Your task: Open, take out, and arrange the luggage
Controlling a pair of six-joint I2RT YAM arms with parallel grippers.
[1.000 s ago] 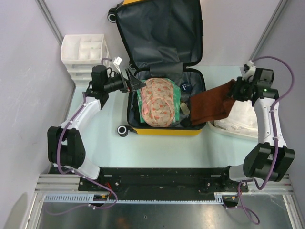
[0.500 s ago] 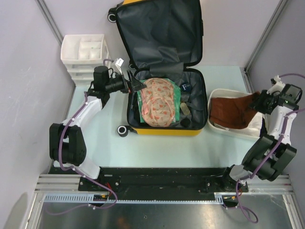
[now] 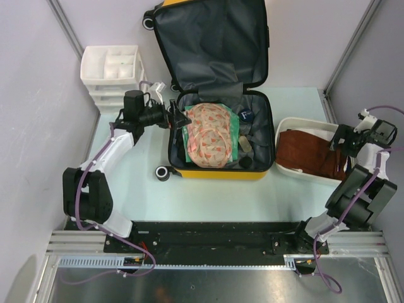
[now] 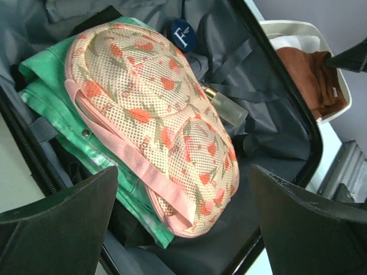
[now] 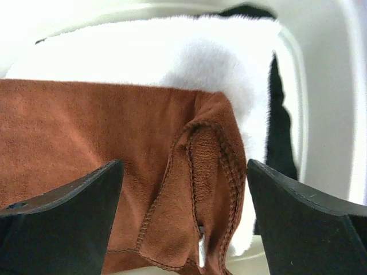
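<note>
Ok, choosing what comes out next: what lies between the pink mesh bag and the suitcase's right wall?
A small clear bottle and a round blue tag, lying on the suitcase lining; the left wrist view shows them best.

The luggage [image 3: 218,174] lies on the bench [image 3: 208,196], lid standing behind. In it, a mesh bag [image 3: 211,136] rests on a garment [image 4: 40,86]. Left-behind the luggage stands a drawer unit [image 3: 110,69]; right of the luggage, a tub [image 3: 303,120] holds a cloth [image 3: 303,148].

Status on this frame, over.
Both grippers open: left gripper at luggage, right gripper above brown cloth in tub. Luggage open, pink pouch inside. Nothing blocking.
</note>
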